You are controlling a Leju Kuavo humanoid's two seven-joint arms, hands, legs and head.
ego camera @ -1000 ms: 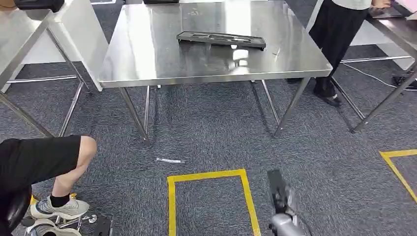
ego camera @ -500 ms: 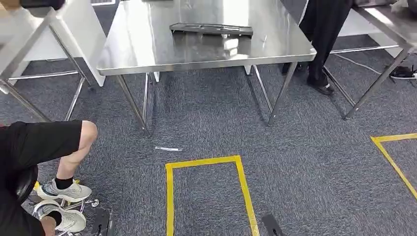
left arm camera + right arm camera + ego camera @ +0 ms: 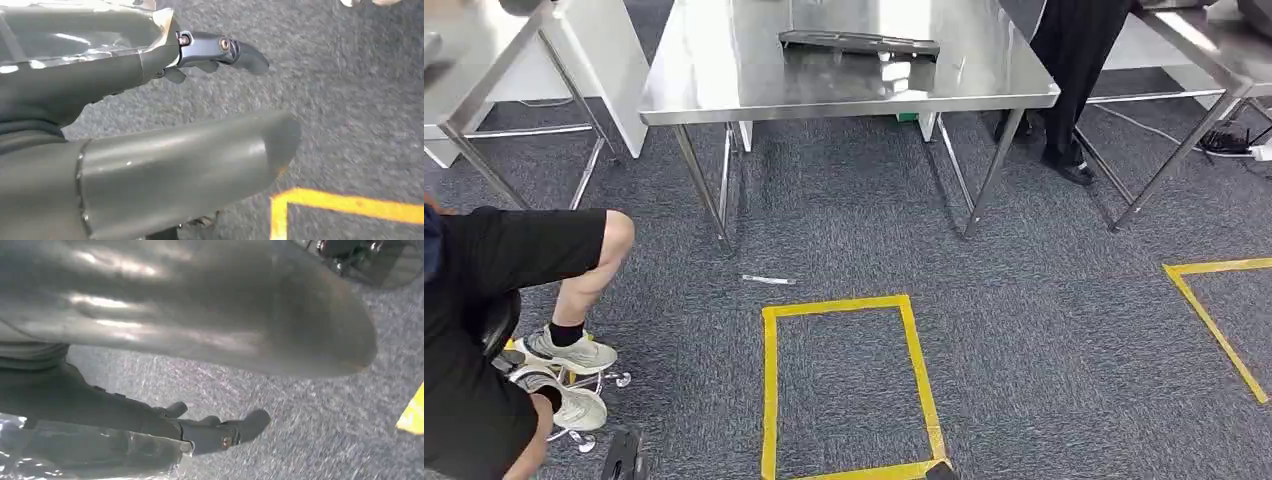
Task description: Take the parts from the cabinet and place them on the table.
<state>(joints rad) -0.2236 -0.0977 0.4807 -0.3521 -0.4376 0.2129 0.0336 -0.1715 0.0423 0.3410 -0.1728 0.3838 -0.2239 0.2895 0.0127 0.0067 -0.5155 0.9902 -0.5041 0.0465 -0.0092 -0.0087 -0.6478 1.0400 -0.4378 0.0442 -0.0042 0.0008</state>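
A flat dark tray-like part point(image 3: 856, 42) lies on the steel table point(image 3: 724, 90) at the far side of the carpet. My left hand point(image 3: 210, 50) hangs over grey carpet, its dark fingers apart from the thick thumb point(image 3: 190, 170), and carpet shows in the gap between them. My right hand point(image 3: 220, 432) hangs the same way, thumb point(image 3: 225, 315) spread away from the fingers and nothing held. A dark tip of the right hand point(image 3: 941, 472) peeks in at the bottom edge of the head view.
A yellow tape rectangle point(image 3: 769, 390) marks the floor in front of me, another tape corner point(image 3: 1214, 320) lies right. A seated person's legs point(image 3: 554, 260) are at left, a standing person point(image 3: 1074, 60) behind the table's right corner. More steel tables point(image 3: 484, 90) flank it. A small white strip point(image 3: 767, 280) lies on the carpet.
The whole picture has shifted: the table and the tape rectangle sit higher and look smaller. My right hand has dropped from the lower middle of the head view to its bottom edge.
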